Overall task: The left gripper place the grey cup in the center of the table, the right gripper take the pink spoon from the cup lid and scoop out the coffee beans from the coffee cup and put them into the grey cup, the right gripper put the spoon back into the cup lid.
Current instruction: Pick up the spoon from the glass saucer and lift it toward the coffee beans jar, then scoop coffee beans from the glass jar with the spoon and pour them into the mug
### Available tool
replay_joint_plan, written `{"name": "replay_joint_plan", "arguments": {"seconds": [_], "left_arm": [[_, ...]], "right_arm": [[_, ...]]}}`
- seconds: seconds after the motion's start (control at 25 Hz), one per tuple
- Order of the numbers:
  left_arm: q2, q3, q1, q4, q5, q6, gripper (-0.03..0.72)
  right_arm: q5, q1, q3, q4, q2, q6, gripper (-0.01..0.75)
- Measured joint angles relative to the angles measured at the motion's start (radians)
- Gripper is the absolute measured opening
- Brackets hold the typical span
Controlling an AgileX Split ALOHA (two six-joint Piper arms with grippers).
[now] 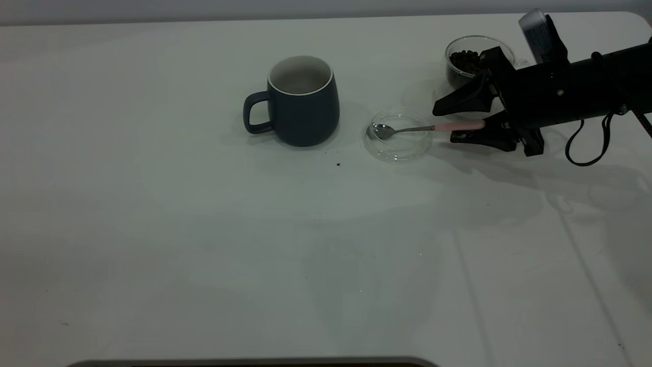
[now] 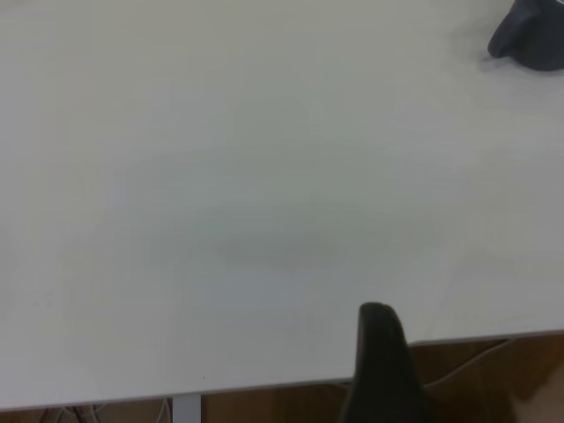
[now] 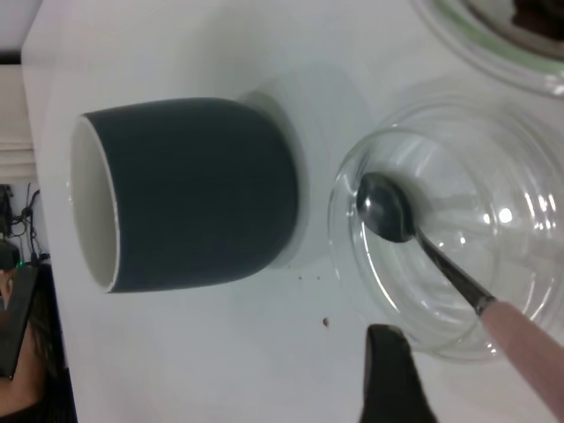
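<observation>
The grey cup stands upright near the middle of the table, handle to the left; it also shows in the right wrist view and the left wrist view. The pink spoon lies with its bowl in the clear cup lid, its pink handle sticking out to the right. My right gripper is open, its fingers either side of the handle. The coffee cup with coffee beans stands behind it. My left gripper is out of the exterior view, one finger over the table's edge.
A dark speck lies on the table in front of the cup and lid. The right arm reaches in from the right edge, a cable loop hanging under it. The table's front edge is near.
</observation>
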Motion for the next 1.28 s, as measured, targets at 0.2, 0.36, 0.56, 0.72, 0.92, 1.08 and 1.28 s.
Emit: {"name": "replay_joint_plan", "arguments": {"seconds": [0.2, 0.36, 0.56, 0.72, 0.92, 1.08, 1.28], "left_arm": [[0.0, 0.0, 0.0, 0.0, 0.0, 0.002, 0.567], [0.0, 0.0, 0.0, 0.0, 0.0, 0.002, 0.567], [0.0, 0.0, 0.0, 0.0, 0.0, 0.001, 0.567], [0.0, 0.0, 0.0, 0.0, 0.0, 0.001, 0.567], [0.0, 0.0, 0.0, 0.0, 0.0, 0.001, 0.567], [0.0, 0.0, 0.0, 0.0, 0.0, 0.001, 0.567], [0.0, 0.0, 0.0, 0.0, 0.0, 0.001, 0.567]], "right_arm": [[0.001, 0.0, 0.0, -0.001, 0.0, 0.0, 0.346], [0.004, -0.003, 0.0, -0.034, 0.0, 0.003, 0.196], [0.009, -0.033, 0.0, -0.122, -0.04, 0.011, 0.103], [0.008, -0.059, 0.0, -0.232, -0.117, 0.054, 0.103], [0.014, -0.071, 0.0, -0.388, -0.255, 0.162, 0.103], [-0.015, -0.07, 0.002, -0.472, -0.396, 0.203, 0.103], [-0.186, -0.085, -0.009, -0.544, -0.483, 0.226, 0.103]]}}
